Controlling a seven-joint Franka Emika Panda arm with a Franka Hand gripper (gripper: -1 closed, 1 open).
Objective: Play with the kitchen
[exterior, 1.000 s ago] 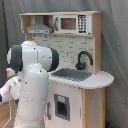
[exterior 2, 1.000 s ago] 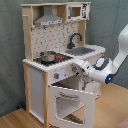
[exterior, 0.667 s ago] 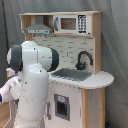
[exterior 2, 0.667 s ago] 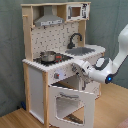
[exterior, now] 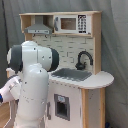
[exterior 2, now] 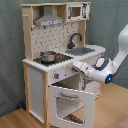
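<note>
The pincer (exterior 2: 76,65) sits right up against the front edge of the kitchen (exterior 2: 55,60) in the second exterior view, just beneath the counter lip and above the oven door (exterior 2: 70,104), which hangs open and tilted outward; whether its fingers are spread or closed, I cannot tell. The small pot (exterior 2: 48,56) rests on the hob, and the black faucet (exterior 2: 75,38) arches over the sink (exterior 2: 81,50). In the first exterior view the arm (exterior: 32,85) fills the foreground, covering the kitchen's side at the first exterior view's left, and no writing is readable anywhere.

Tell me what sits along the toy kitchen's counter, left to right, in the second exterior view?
Small pot → black faucet → sink, and past the counter's end, the robot's white arm.
</note>
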